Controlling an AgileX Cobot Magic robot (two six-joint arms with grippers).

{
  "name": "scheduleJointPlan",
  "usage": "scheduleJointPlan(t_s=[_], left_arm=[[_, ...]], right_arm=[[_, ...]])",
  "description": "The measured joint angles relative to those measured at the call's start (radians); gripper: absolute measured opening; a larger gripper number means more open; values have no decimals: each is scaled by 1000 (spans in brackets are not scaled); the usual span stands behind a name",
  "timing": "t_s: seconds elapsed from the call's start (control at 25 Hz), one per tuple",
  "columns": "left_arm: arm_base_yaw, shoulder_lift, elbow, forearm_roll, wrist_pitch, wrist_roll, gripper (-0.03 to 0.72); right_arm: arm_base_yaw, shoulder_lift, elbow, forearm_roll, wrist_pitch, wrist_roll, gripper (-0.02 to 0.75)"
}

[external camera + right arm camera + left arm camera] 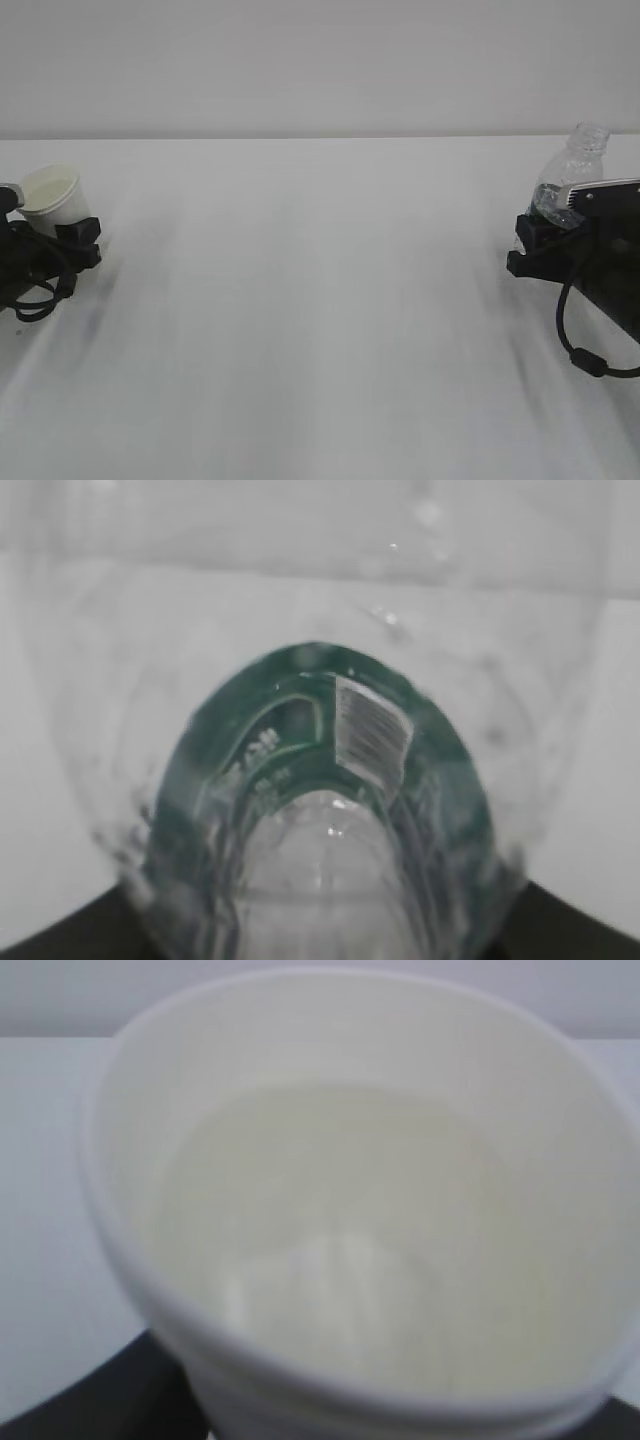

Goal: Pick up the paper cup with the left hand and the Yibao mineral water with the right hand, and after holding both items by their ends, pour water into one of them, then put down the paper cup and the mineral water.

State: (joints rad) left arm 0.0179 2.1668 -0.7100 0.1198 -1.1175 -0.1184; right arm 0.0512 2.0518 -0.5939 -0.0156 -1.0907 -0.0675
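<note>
At the far left of the white table, our left hand is clamped low on the paper cup, leaving its mouth free, which we judge suits receiving water. The left wrist view looks into the cup's pale inside. At the far right, our right hand grips the Yibao mineral water near its base, neck tilted up and uncapped. The right wrist view shows its green label.
</note>
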Motion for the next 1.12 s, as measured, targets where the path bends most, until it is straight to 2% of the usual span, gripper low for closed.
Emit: scheduleJointPlan(t_s=[1.12], left_arm=[[0, 78, 0, 2, -16, 0, 421]], right_arm=[[0, 2, 0, -6, -33, 2, 365]])
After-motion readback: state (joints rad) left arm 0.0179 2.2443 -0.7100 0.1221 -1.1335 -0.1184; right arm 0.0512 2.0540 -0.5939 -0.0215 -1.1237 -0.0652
